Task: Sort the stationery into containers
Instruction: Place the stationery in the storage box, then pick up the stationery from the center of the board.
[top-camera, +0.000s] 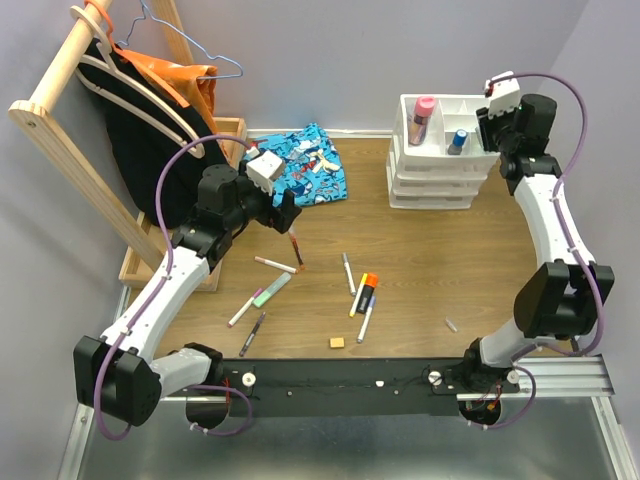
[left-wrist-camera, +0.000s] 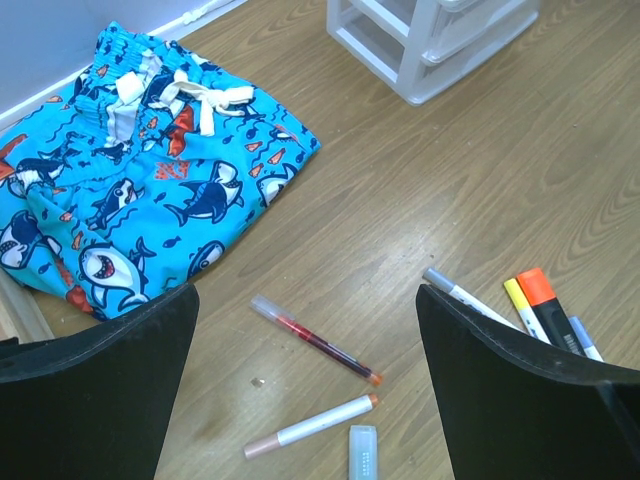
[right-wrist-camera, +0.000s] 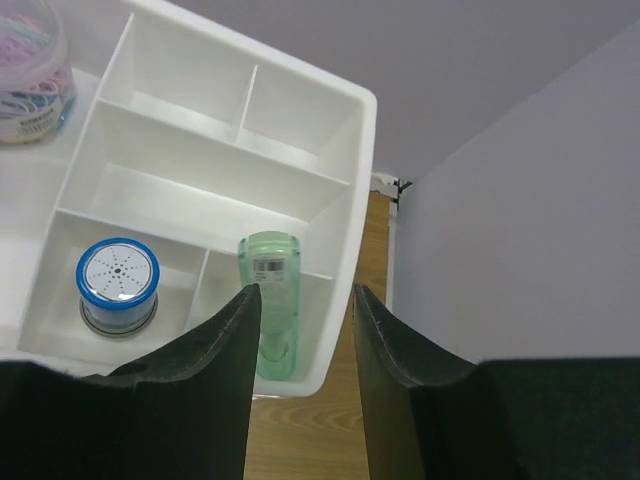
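The left arm (top-camera: 160, 285) reaches forward with a bent elbow. The left gripper (left-wrist-camera: 305, 290) points down, its fingers (left-wrist-camera: 100, 390) spread wide apart. The right arm (top-camera: 550, 215) stretches far forward. The right gripper (right-wrist-camera: 305, 292) tilts down, its fingers (right-wrist-camera: 190, 400) parted by a narrower gap.

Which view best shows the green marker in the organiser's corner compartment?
Right wrist: the green marker stands in the organiser's corner compartment, between the fingers of the open right end effector. In top external that end effector covers it; left wrist shows only the organiser's drawers.
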